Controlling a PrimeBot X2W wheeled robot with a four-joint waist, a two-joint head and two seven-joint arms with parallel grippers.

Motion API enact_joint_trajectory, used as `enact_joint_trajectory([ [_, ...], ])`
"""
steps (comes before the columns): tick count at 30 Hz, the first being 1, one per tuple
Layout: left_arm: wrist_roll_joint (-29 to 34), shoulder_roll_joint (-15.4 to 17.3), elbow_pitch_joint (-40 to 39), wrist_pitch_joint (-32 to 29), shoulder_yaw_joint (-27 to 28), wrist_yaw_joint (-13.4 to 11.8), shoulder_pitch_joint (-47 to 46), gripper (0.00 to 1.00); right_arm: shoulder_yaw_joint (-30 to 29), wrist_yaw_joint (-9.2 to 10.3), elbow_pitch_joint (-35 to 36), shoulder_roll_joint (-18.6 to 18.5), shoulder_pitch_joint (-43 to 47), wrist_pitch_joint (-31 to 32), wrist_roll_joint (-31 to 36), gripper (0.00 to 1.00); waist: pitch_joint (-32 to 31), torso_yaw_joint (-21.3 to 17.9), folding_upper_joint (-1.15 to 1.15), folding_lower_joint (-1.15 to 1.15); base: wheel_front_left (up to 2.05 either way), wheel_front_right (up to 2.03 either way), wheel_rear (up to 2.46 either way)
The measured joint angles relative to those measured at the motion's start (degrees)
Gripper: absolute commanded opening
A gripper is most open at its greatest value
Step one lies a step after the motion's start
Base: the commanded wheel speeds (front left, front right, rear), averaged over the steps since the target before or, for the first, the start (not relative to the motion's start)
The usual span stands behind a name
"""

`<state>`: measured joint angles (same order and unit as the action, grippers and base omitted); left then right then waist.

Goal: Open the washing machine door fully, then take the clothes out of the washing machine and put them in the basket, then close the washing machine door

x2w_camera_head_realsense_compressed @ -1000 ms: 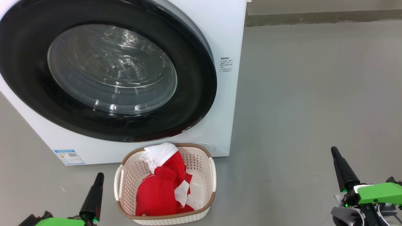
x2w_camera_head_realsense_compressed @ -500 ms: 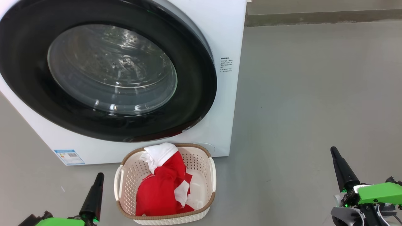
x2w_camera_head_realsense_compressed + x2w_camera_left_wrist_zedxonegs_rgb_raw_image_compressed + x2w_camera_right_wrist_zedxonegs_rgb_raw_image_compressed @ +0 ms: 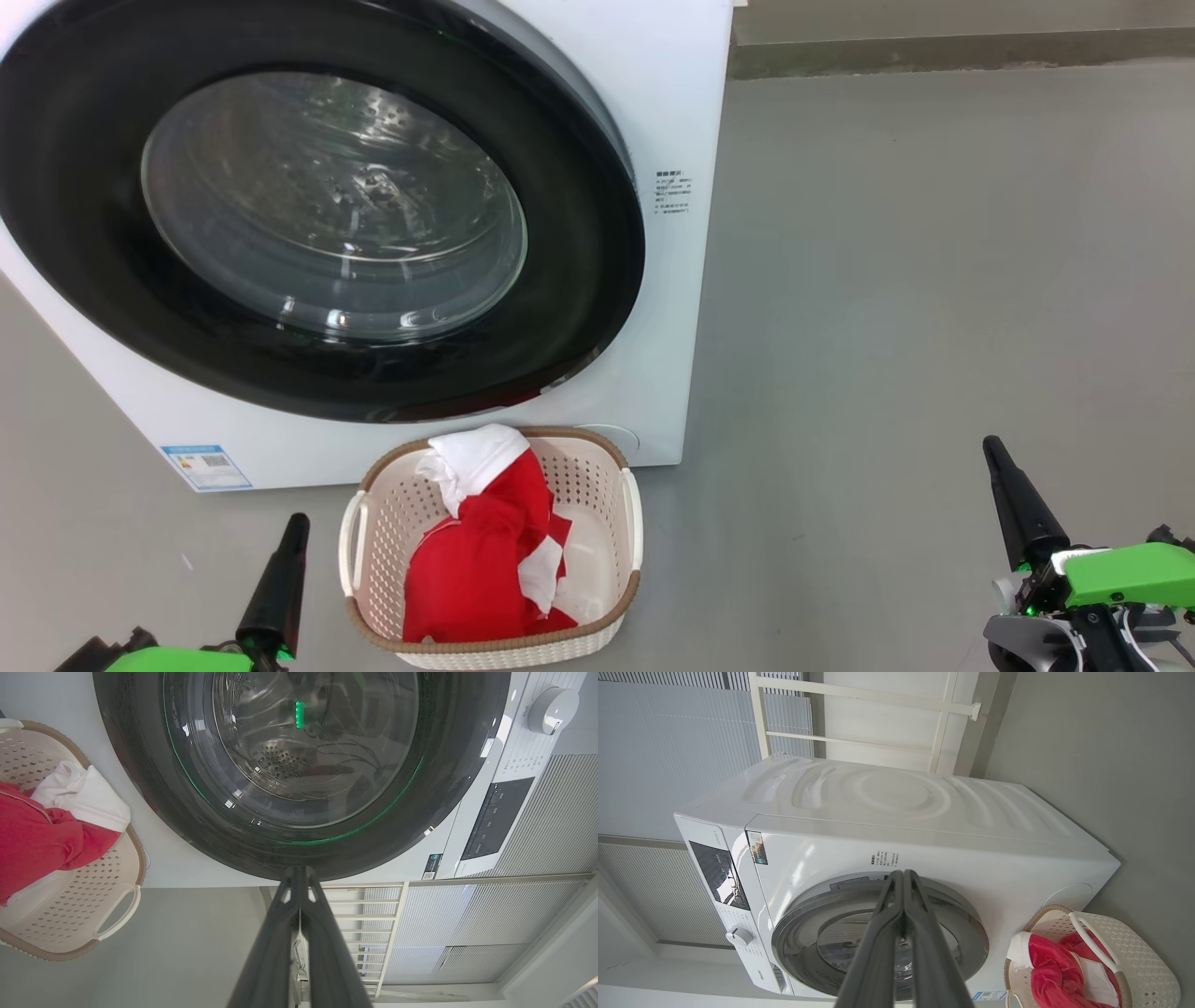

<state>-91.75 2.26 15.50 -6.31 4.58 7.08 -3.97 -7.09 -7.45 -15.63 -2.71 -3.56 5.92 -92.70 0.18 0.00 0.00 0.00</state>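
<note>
Underfoot, a smooth grey floor (image 3: 934,280) runs back to a darker skirting strip (image 3: 934,47) at the wall. At the far left the left gripper (image 3: 298,519) hovers over it, jaws pressed together on nothing. Up and left of those jaws a small blue label (image 3: 205,467) sits on the lower corner of the washing machine (image 3: 672,93), a white front-loader. Just right of the same jaws stands the basket (image 3: 373,551), cream with perforated walls and a brown woven-look rim, against the machine's base. The clothes (image 3: 476,560) lie inside it: bright red fabric with white panels, a white piece draped over the far rim. Beyond the left jaws, the washing machine door (image 3: 579,280) lies closed against the machine's front, its wide glossy black rim ringing a bulging clear window with the perforated steel drum behind. Well right of the basket, the right gripper (image 3: 991,446) points up, its jaws likewise closed together and empty. The left wrist view adds a white dial (image 3: 551,703) and a dark control panel (image 3: 495,821) beside the door, with ribbed wall panels (image 3: 537,914) past the closed jaws. The right wrist view gives the machine's embossed white side panel (image 3: 887,798) and a cream rail frame (image 3: 943,704) behind it.
</note>
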Motion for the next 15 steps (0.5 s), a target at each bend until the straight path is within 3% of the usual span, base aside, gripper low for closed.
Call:
enact_joint_trajectory([
  [15,0.00,0.00,0.00,0.00,0.00,0.00,0.00,0.00,-0.09,0.00,0.00,0.04,-0.05,0.14,0.00,0.00,0.00,0.00,0.00,0.00,0.00,0.00,0.00],
])
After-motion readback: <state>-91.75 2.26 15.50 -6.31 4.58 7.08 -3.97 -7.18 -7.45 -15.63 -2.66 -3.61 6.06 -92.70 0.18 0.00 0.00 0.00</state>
